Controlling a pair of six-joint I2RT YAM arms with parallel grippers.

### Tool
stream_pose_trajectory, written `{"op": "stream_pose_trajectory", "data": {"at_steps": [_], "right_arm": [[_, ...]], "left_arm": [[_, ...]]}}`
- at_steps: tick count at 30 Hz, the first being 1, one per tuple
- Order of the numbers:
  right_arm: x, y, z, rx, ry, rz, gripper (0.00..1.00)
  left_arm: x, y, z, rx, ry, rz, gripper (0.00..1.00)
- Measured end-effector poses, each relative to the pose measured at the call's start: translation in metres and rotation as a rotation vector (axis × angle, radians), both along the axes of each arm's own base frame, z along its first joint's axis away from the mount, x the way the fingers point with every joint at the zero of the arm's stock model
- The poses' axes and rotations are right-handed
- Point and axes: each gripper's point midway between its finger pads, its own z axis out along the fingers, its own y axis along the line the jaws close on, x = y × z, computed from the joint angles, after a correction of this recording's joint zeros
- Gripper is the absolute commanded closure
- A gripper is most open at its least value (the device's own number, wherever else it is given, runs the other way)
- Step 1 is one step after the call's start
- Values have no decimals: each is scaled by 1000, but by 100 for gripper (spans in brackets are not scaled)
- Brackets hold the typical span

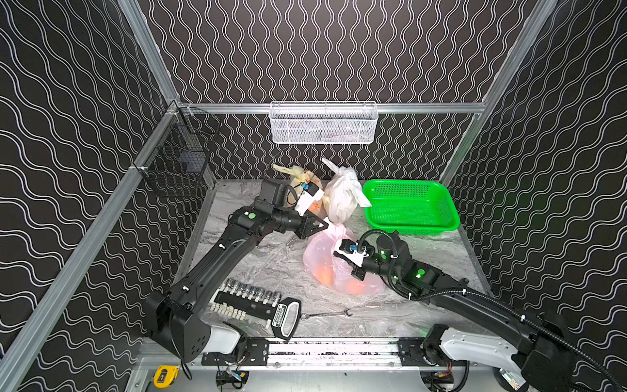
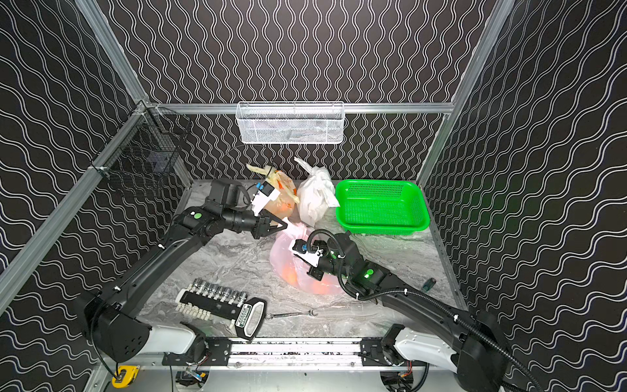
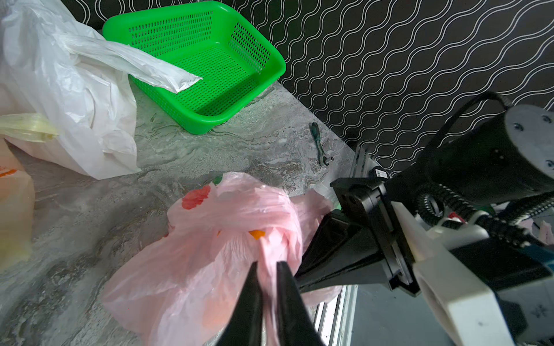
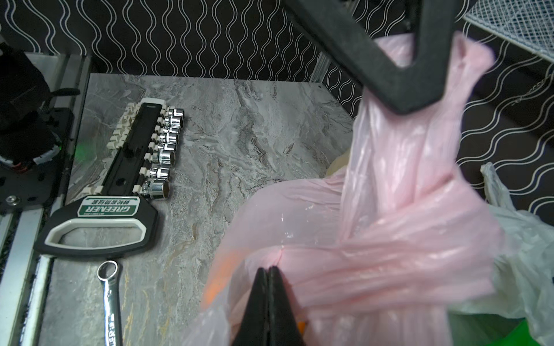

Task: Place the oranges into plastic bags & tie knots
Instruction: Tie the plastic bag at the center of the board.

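Note:
The pink bag [image 1: 325,268] lies mid-table with oranges [image 1: 356,288] glowing through its film. Its handles cross in a loose twist [image 4: 404,215]. My left gripper [image 3: 266,265] is at the bag's far top [image 1: 325,224], jaws a little apart, with one pink handle strand running between them. My right gripper [image 4: 268,269] is shut on the other pink handle, low over the bag [image 1: 337,254]. Behind stand the white bag [image 1: 342,197] and the yellowish bag [image 1: 305,180], each with a knot and tails at the top [image 1: 330,166].
A green basket [image 1: 410,207] sits at the back right. A socket set [image 1: 251,302] and a wrench [image 1: 325,314] lie near the front edge, a small ratchet [image 3: 320,146] by the right wall. A white mesh basket [image 1: 322,122] and a black wire basket [image 1: 179,159] hang on the frame.

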Motion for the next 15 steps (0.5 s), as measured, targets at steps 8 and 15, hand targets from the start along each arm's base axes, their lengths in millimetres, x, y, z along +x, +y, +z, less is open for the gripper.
{"op": "stream_pose_trajectory", "data": {"at_steps": [8, 15], "right_arm": [[-3, -2, -7, -34, -41, 47, 100], [-5, -4, -7, -42, -71, 83, 100]], "left_arm": [[22, 7, 25, -17, -48, 21, 27], [33, -12, 25, -12, -11, -112, 6]]}}
